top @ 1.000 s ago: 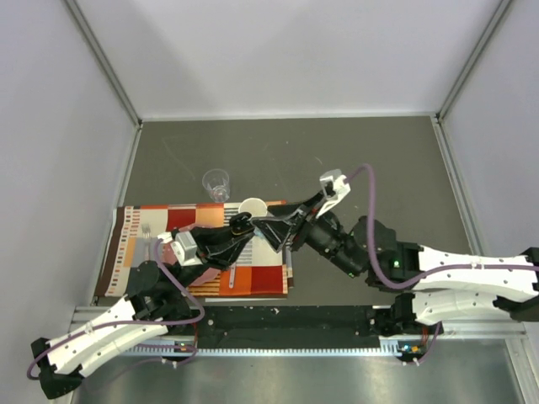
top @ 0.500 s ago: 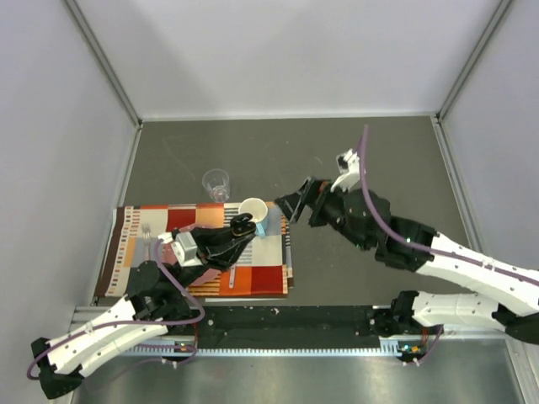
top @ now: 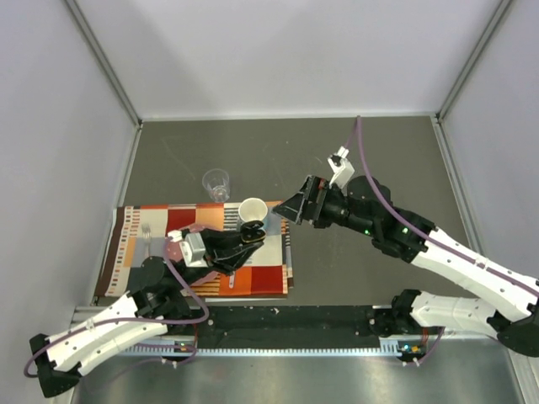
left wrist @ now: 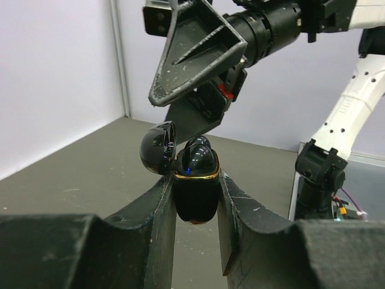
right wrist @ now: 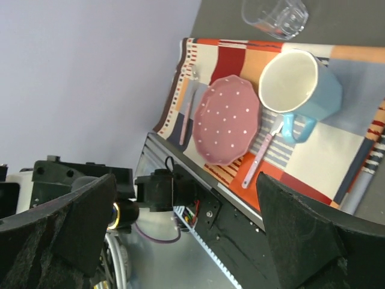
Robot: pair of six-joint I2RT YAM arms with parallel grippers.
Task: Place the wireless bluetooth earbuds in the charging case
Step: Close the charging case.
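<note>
My left gripper (left wrist: 195, 208) is shut on a glossy black charging case (left wrist: 195, 189) with a gold rim. It holds the case upright above the placemat, with the lid (left wrist: 157, 148) swung open to the left. A shiny black rounded shape (left wrist: 200, 158) with a small blue light sits in the case's mouth. I cannot make out separate earbuds, and no loose ones show. In the top view the left gripper (top: 250, 236) and case (top: 249, 230) sit just below the mug. My right gripper (top: 295, 204) is open and empty, raised to the right of the case; its fingers (left wrist: 191, 60) are about level with the case.
A striped placemat (top: 269, 271) carries a white-and-blue mug (top: 253, 209), a pink dotted plate (right wrist: 228, 119) and pink cutlery (right wrist: 260, 158). A clear glass (top: 216, 182) stands on the grey table behind the mat. The metal rail (top: 286, 318) runs along the near edge.
My right gripper has drawn back down and to the right, away from the case, and now stands open. My left gripper has shifted slightly right with the case.
</note>
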